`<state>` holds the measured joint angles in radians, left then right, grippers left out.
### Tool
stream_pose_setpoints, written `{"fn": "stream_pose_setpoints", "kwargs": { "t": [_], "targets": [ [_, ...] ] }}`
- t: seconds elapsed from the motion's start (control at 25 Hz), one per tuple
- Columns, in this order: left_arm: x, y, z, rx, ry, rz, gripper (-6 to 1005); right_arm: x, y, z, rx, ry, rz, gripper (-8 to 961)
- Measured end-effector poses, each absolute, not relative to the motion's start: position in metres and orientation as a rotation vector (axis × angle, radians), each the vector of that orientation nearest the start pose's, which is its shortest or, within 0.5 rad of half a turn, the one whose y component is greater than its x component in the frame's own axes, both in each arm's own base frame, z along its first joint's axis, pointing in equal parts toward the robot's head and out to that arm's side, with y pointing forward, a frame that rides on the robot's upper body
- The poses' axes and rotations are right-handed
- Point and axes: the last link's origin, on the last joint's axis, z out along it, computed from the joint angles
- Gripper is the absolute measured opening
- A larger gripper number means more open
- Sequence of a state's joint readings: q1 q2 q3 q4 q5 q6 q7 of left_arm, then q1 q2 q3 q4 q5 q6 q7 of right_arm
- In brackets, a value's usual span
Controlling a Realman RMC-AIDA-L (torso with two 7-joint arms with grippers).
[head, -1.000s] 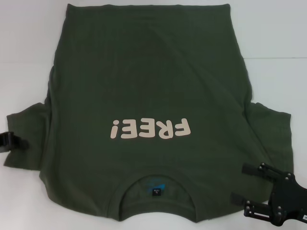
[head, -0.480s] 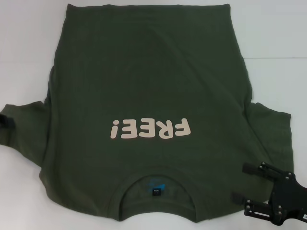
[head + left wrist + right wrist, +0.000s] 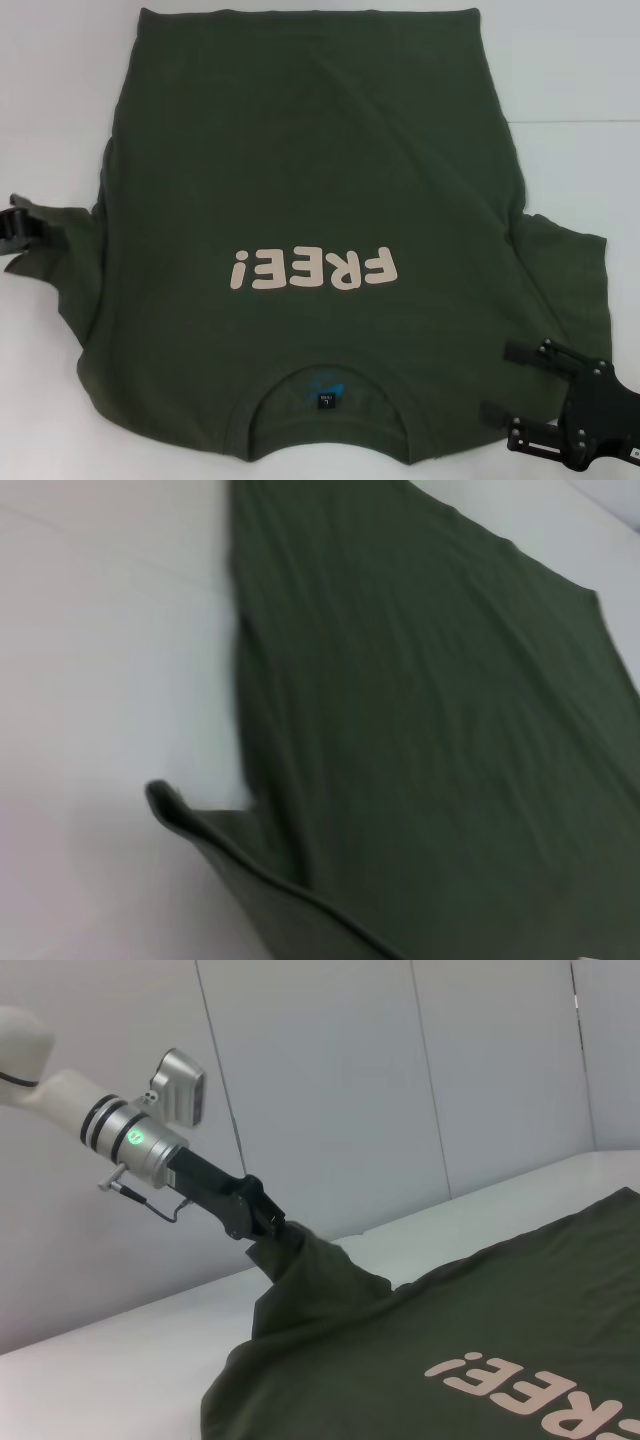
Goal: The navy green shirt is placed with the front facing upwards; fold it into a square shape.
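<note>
One sleeve is all I have in hand so far. My left hand [image 3: 22, 226] is pinched on the left sleeve [image 3: 62, 240] of the navy green shirt [image 3: 310, 180], and the right wrist view shows that sleeve lifted clear of the white tabletop [image 3: 570, 70] in a bunched peak. The shirt lies spread front-up on the tabletop, its collar [image 3: 325, 390] nearest me and the "FREE!" lettering [image 3: 315, 270] uncovered. No fold is laid down yet, as far as I can judge: the body is flat, the right sleeve [image 3: 565, 275] lies spread out, and both sides and the hem remain to be brought in. My right hand [image 3: 500, 380] hovers with fingers spread over the shoulder near the right sleeve, gripping nothing. Nothing else lies around the shirt to obstruct the fold.
</note>
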<state>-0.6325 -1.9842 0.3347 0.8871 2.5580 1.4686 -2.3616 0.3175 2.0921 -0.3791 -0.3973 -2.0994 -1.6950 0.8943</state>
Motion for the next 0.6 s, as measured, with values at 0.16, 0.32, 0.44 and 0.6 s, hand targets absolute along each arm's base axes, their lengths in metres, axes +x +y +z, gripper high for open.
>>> {"fn": "stream_pose_setpoints", "kwargs": {
  "t": [0.16,0.32,0.44,0.6],
  "targets": [
    [-0.310,0.375,0.105,-2.019,-1.674,-0.388,37,0.325,0.230,-0.022,-2.546,0.570,0.892,881],
    [-0.299,0.380,0.103,-2.052,-1.672,-0.394,37,0.325,0.230,-0.022,-2.546,0.572,0.891,881],
    [-0.290,0.383,0.093,-2.087,-1.674,-0.377,37,0.325,0.229,-0.023,-2.546,0.574,0.894,880],
    [-0.280,0.387,0.078,-2.123,-1.666,-0.342,36,0.325,0.229,-0.025,-2.546,0.574,0.900,880]
  ]
}}
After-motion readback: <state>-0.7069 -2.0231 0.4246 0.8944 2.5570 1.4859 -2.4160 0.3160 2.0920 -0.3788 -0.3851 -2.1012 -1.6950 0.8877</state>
